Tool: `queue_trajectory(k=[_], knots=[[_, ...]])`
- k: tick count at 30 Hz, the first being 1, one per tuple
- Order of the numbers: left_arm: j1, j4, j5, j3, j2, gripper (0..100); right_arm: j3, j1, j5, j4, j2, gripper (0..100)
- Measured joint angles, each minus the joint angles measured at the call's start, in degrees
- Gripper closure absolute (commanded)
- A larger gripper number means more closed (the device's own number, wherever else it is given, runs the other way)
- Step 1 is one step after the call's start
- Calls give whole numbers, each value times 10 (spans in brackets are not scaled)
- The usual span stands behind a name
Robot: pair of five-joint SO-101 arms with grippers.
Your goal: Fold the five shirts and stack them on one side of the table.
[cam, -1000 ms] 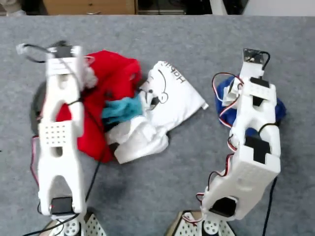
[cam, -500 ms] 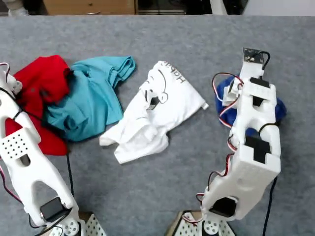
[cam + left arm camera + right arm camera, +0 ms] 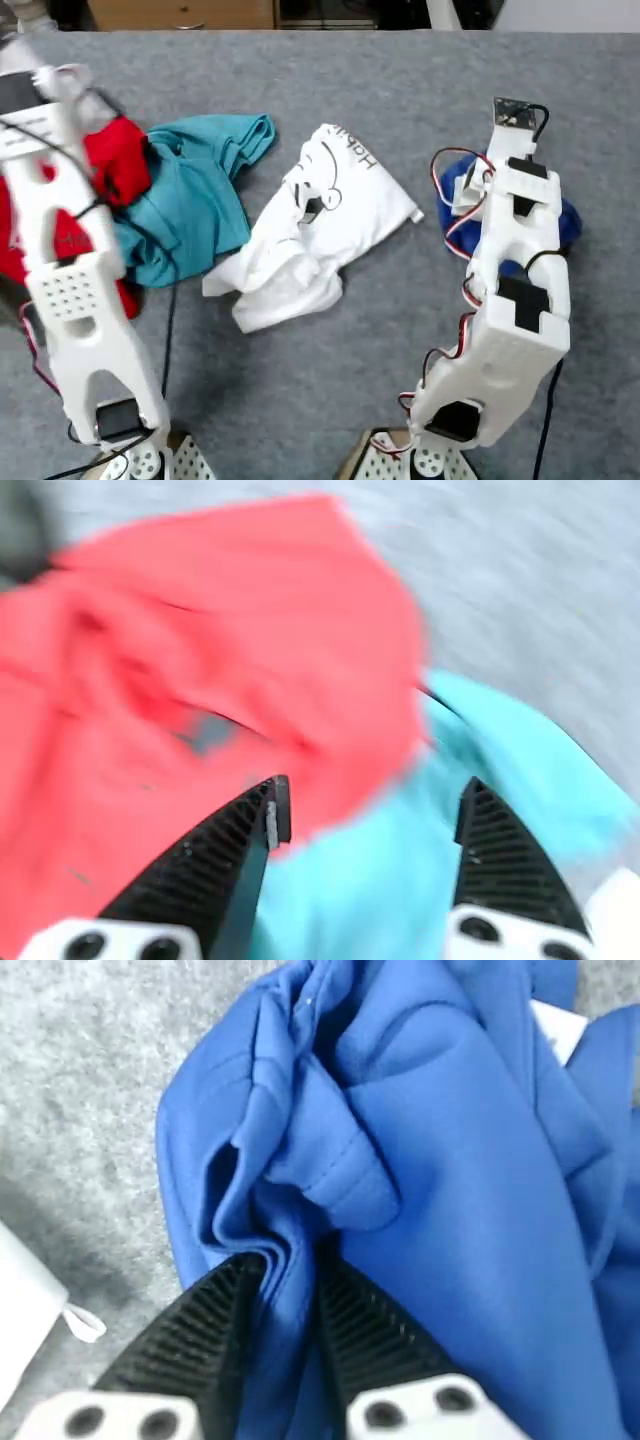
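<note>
A red shirt [image 3: 118, 160] lies crumpled at the table's left, partly under my left arm [image 3: 75, 290]. Beside it spreads a teal shirt [image 3: 195, 200], and a white printed shirt [image 3: 320, 225] lies in the middle. My left gripper [image 3: 370, 820] hangs open just above the edge where the red shirt [image 3: 200, 660] overlaps the teal shirt [image 3: 510, 750]; nothing is held. A blue shirt [image 3: 455, 180] lies bunched under my right arm [image 3: 515, 250]. My right gripper [image 3: 290, 1280] is shut on a fold of the blue shirt [image 3: 450, 1160].
Grey cloth covers the table [image 3: 350, 90], with bare room along the far side and at the front middle. A corner of the white shirt [image 3: 20, 1290] lies close to the blue one. Wooden furniture [image 3: 180, 12] stands beyond the far edge.
The left arm pulled the red shirt off the pile to the left, which uncovered the teal shirt, then swung back over the red shirt. The right arm stayed still.
</note>
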Motion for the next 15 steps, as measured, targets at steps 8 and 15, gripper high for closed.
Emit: queue_trajectory(k=[8,15], knots=[[173,-28,-1,192,-25,719,0,0,0,0,0,988],[195,-76,11,245,105,765,0,0,0,0,0,988]])
